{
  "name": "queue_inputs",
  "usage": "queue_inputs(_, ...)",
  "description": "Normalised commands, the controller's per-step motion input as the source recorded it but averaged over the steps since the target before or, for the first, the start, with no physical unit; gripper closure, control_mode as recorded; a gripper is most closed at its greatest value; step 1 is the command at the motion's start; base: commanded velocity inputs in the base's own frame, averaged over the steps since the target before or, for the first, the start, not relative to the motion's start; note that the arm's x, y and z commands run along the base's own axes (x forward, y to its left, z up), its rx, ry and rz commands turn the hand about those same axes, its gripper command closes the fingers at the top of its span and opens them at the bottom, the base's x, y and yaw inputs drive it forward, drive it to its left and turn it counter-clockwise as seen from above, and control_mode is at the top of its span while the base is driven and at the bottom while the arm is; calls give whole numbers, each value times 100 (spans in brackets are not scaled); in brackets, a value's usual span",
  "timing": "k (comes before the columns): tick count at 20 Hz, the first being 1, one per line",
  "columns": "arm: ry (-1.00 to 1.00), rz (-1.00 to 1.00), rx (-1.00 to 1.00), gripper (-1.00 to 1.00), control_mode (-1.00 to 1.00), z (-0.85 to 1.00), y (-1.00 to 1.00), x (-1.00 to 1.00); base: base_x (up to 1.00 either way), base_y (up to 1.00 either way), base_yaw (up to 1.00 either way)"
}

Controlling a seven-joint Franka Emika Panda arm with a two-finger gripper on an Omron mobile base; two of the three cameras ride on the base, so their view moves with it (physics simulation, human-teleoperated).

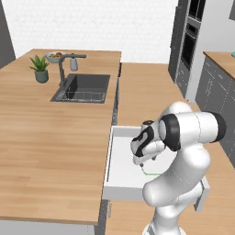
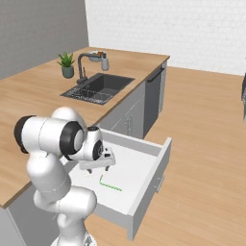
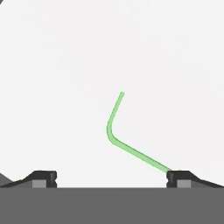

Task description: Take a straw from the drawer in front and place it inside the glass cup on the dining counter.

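White drawer [image 2: 144, 166] floor is lying under the fingers [image 3: 111, 178], which are standing spread wide and grasping nothing; the bent green straw [image 3: 114, 135] is lying flat between them, running toward one fingertip [image 3: 178, 177].

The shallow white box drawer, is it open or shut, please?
Open: the shallow white box drawer is pulled out from the counter, its floor exposed with the bent green straw inside.

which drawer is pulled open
The shallow white box drawer under the wood counter, holding the bent green straw; the open gripper hovers over it. Neighbouring grey cabinet fronts sit flush.
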Motion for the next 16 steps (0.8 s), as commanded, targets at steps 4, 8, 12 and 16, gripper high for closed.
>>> queue_inputs(4,-7,9,0,-100,-100,-39,2,0,0,0,0)
queue_inputs(8,-7,7,0,-100,-100,-39,0,0,0,0,0)
queue_inputs(12,-4,4,0,-100,-100,-34,0,0,0,0,0)
queue_inputs(16,-4,1,0,-100,-100,-28,0,0,0,0,0)
